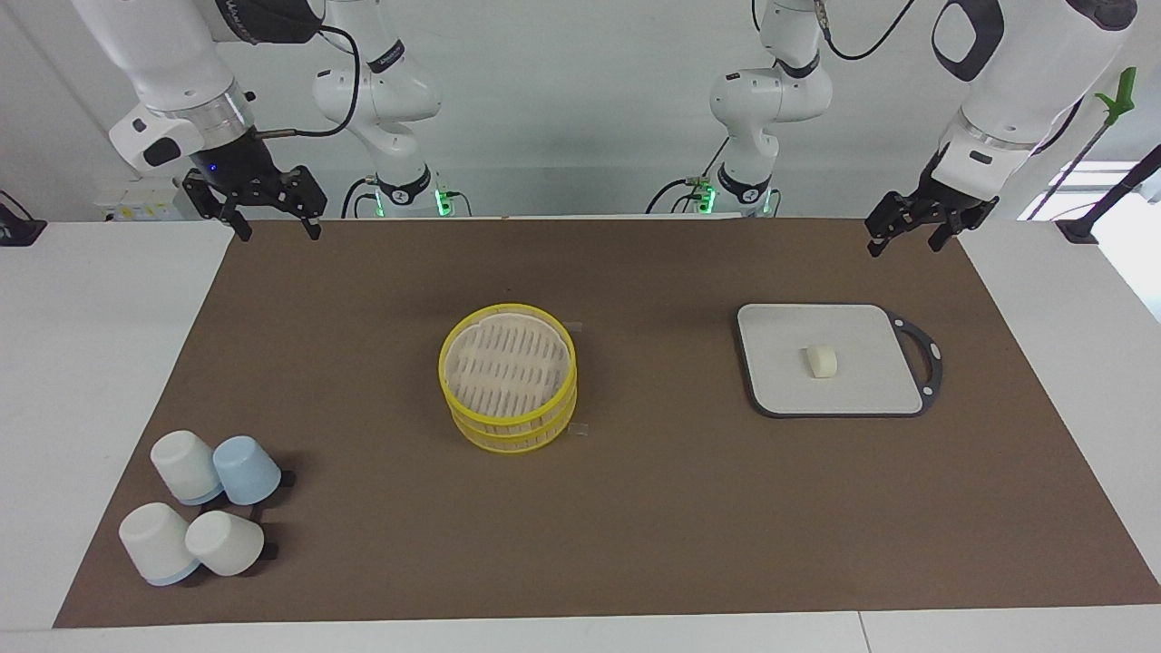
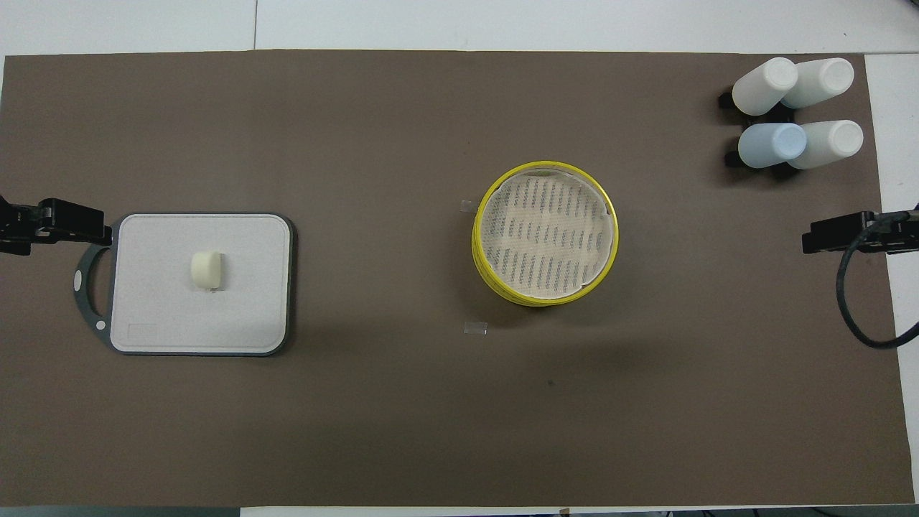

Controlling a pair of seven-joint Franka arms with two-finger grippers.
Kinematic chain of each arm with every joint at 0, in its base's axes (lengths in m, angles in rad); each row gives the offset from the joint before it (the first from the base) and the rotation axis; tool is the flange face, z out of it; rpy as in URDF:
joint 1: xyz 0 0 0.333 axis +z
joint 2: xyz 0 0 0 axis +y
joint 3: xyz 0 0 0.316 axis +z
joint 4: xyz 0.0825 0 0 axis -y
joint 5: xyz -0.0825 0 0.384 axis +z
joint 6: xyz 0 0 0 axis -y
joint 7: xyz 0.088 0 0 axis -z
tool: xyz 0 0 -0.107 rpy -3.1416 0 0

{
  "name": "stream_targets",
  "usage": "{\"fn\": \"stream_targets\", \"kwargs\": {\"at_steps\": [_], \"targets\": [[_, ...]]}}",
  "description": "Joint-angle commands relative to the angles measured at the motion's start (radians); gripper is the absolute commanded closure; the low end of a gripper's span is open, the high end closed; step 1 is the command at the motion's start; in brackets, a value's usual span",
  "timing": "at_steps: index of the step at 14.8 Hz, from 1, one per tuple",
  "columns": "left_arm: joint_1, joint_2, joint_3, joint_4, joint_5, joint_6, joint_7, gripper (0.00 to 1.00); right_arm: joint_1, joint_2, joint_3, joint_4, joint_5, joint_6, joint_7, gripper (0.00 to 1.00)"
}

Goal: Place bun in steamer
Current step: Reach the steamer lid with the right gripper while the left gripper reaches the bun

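The bun (image 1: 822,360), a small cream-white block, lies in the middle of the grey rectangular board (image 1: 871,390) toward the left arm's end of the table; it also shows in the overhead view (image 2: 206,270). The steamer (image 1: 446,385), two stacked yellow-rimmed tiers with a pale slatted top, stands at the table's middle and shows in the overhead view (image 2: 547,301). My left gripper (image 1: 905,245) is open and empty, up over the board's handle end. My right gripper (image 1: 278,231) is open and empty, up over the mat at the right arm's end.
Several upturned cups (image 1: 204,508), white and one pale blue, stand in a cluster at the right arm's end, farther from the robots than the steamer. The board (image 2: 244,316) has a dark handle loop. Two bits of clear tape (image 2: 475,328) lie beside the steamer.
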Motion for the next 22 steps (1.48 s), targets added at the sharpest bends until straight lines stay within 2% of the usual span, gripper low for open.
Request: {"fn": "stream_targets", "kwargs": {"at_steps": [1,3,4,6,8,9,10,11,13,15,18,19,22], "targets": [[0.011,-0.008,-0.004,0.008,-0.017,-0.017,0.004,0.00,-0.005,-0.005,0.000,-0.010,0.011,0.009,-0.025,0.00],[0.011,-0.008,-0.004,0.008,-0.017,-0.017,0.002,0.00,-0.003,-0.001,0.028,-0.001,0.008,0.000,-0.024,0.00],[0.009,-0.010,-0.004,0.004,-0.017,-0.017,0.001,0.00,-0.012,0.013,0.083,0.018,0.008,-0.002,-0.024,0.00],[0.008,-0.010,-0.004,0.007,-0.017,-0.015,-0.001,0.00,-0.002,0.126,0.198,0.158,0.006,-0.031,0.074,0.00],[0.009,-0.020,-0.004,-0.018,-0.017,0.009,0.004,0.00,0.023,0.262,0.298,0.296,0.006,-0.028,0.279,0.00],[0.009,-0.037,-0.004,-0.069,-0.017,0.055,0.005,0.00,0.058,0.331,0.315,0.343,-0.008,-0.025,0.344,0.00],[0.009,-0.054,-0.004,-0.128,-0.017,0.107,0.005,0.00,0.131,0.396,0.316,0.402,-0.047,-0.026,0.396,0.00],[0.008,-0.071,-0.004,-0.201,-0.017,0.176,0.005,0.00,0.208,0.438,0.318,0.418,-0.105,-0.013,0.477,0.00],[0.008,-0.089,-0.004,-0.342,-0.017,0.312,0.007,0.00,0.282,0.499,0.321,0.380,-0.144,0.135,0.626,0.00],[0.003,-0.070,-0.006,-0.433,-0.017,0.435,0.010,0.00,0.278,0.473,0.321,0.223,-0.137,0.312,0.645,0.00],[-0.001,-0.020,-0.006,-0.571,-0.017,0.659,0.011,0.00,0.293,0.469,0.321,0.152,-0.144,0.362,0.653,0.00],[-0.001,0.003,-0.006,-0.614,-0.017,0.722,0.011,0.00,0.301,0.461,0.321,0.100,-0.146,0.415,0.651,0.00],[-0.030,0.070,-0.006,-0.663,-0.017,0.856,0.004,0.00,0.302,0.423,0.321,-0.014,-0.144,0.516,0.651,0.00]]}}
